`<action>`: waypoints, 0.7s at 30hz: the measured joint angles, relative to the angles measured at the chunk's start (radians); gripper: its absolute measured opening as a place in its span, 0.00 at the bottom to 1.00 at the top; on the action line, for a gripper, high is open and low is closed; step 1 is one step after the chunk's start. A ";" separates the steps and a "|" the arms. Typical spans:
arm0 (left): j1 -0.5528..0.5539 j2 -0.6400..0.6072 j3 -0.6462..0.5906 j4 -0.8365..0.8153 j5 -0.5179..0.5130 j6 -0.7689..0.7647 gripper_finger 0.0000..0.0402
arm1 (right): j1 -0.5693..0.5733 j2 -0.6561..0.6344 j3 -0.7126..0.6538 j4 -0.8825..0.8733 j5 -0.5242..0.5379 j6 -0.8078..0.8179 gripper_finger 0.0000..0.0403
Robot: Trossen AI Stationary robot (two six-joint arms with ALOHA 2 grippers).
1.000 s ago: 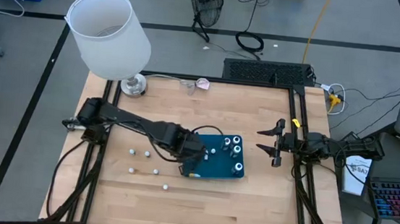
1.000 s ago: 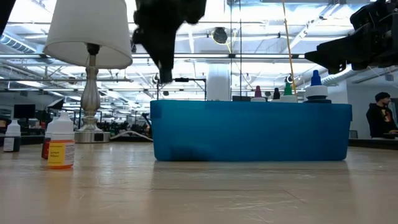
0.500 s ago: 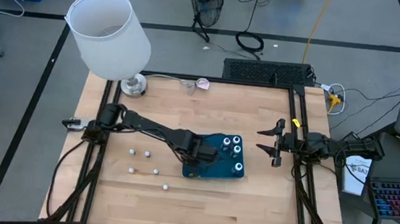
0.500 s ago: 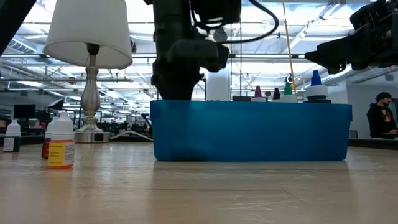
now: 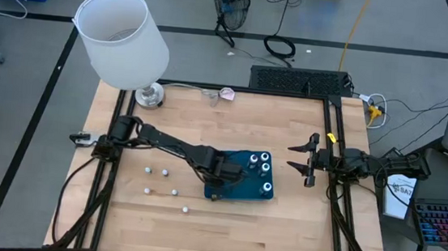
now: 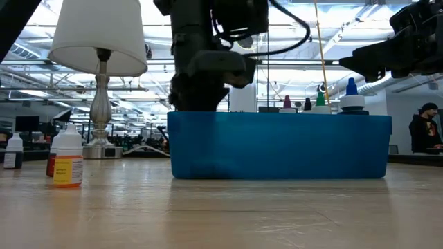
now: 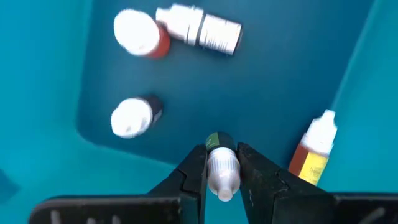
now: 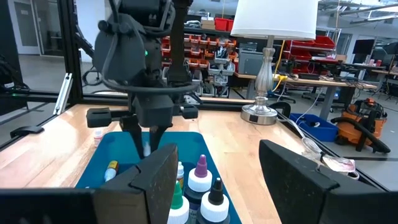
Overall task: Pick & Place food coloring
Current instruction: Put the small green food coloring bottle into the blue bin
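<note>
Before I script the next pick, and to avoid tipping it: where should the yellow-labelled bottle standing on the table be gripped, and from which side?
Likely the white top, coming straight down. The yellow-labelled bottle stands upright with its top free, while another bottle shows close beside it in the low view, crowding a sideways approach.

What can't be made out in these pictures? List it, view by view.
Left wrist view: the left gripper covers the sides of the small white-capped bottle it clamps; contact with the blue plastic tray is unclear.
Low view: the tray's wall hides that gripper's tip and bottle.
High view: the loose white-capped bottles on the wooden table are too small to tell colours.
</note>
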 joint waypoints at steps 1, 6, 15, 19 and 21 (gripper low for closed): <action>0.000 0.000 -0.010 0.010 0.010 -0.001 0.17 | 0.000 0.000 0.000 0.000 0.000 0.000 0.53; 0.004 -0.002 -0.057 0.042 0.029 -0.015 0.17 | 0.000 0.000 0.000 0.000 0.000 0.000 0.53; 0.007 -0.002 -0.060 0.059 0.029 -0.018 0.17 | 0.000 0.000 0.000 0.000 0.000 0.000 0.53; 0.007 -0.002 -0.061 0.088 0.036 -0.018 0.24 | 0.000 0.000 0.000 0.000 0.000 0.000 0.53; 0.007 -0.001 -0.062 0.089 0.037 -0.018 0.30 | 0.000 0.000 0.000 0.000 0.000 0.000 0.53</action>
